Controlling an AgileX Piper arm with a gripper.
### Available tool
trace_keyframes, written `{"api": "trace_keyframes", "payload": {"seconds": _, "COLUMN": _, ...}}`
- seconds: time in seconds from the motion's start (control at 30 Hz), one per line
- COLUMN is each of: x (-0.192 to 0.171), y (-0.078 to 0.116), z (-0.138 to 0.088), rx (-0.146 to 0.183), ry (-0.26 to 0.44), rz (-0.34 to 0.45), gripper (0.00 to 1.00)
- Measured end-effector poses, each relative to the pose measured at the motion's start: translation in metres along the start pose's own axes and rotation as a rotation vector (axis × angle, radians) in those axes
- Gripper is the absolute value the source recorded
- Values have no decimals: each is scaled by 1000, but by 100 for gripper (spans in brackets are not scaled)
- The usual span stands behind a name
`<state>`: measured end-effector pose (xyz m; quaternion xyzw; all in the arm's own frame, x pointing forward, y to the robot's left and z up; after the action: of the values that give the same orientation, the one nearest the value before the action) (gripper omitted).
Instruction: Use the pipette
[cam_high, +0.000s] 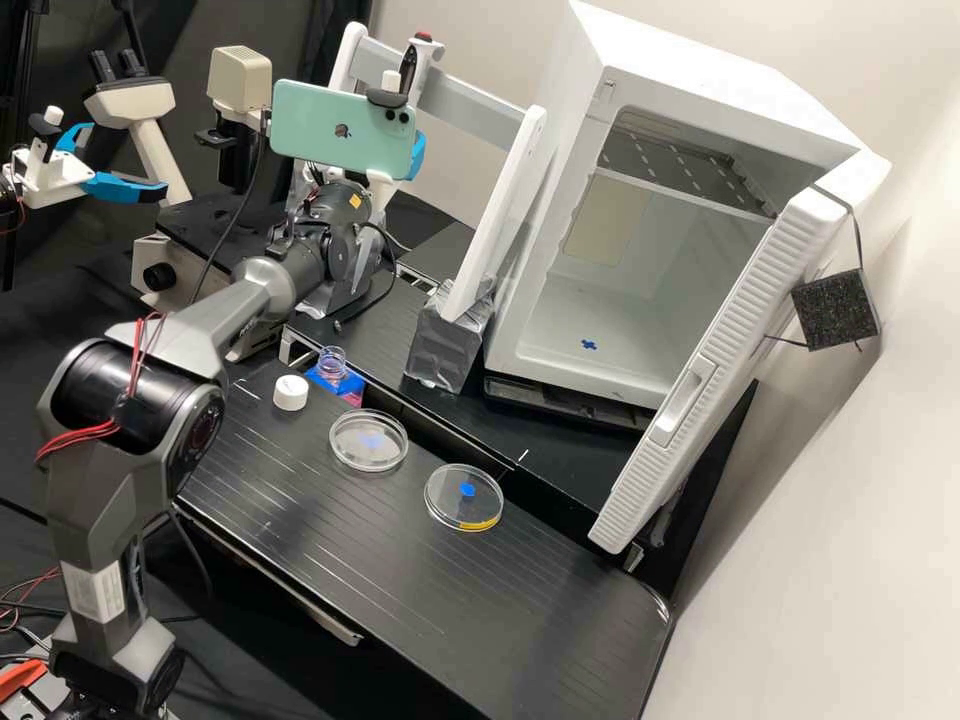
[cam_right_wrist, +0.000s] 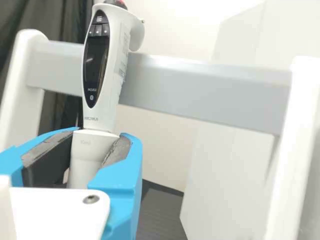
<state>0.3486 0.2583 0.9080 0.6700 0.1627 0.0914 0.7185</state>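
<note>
At the rack in the high view, my gripper (cam_high: 417, 156) is mostly behind the green phone, with part of a blue finger showing. The white pipette (cam_high: 421, 52) stands nearly upright at the rack's grey crossbar (cam_high: 475, 112), its red-topped head above the phone. In the wrist view the gripper (cam_right_wrist: 92, 157) is shut on the pipette (cam_right_wrist: 107, 65), its grey pads against both sides of the lower body. The pipette's dark display faces the camera, and its upper part overlaps the crossbar (cam_right_wrist: 205, 92). Its lower end is hidden by the gripper.
Two petri dishes (cam_high: 369, 440) (cam_high: 464, 498), a white cap (cam_high: 291, 393) and an uncapped bottle (cam_high: 333, 366) are on the bench. An open white incubator (cam_high: 640, 250) stands right of the rack. Another arm's gripper (cam_high: 110, 170) and a microscope (cam_high: 150, 130) are at left.
</note>
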Motion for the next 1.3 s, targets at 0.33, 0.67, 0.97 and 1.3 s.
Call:
{"api": "trace_keyframes", "payload": {"seconds": 0.33, "x": 0, "y": 1, "z": 4, "rx": 11, "ry": -20, "rz": -2, "gripper": 0}}
{"api": "trace_keyframes", "payload": {"seconds": 0.67, "x": 3, "y": -2, "z": 7, "rx": 27, "ry": -27, "rz": -9, "gripper": 0}}
{"api": "trace_keyframes", "payload": {"seconds": 0.97, "x": 8, "y": -8, "z": 12, "rx": 36, "ry": -30, "rz": -20, "gripper": 0}}
{"api": "trace_keyframes", "payload": {"seconds": 1.3, "x": 12, "y": -12, "z": 15, "rx": 38, "ry": -13, "rz": -16, "gripper": 0}}
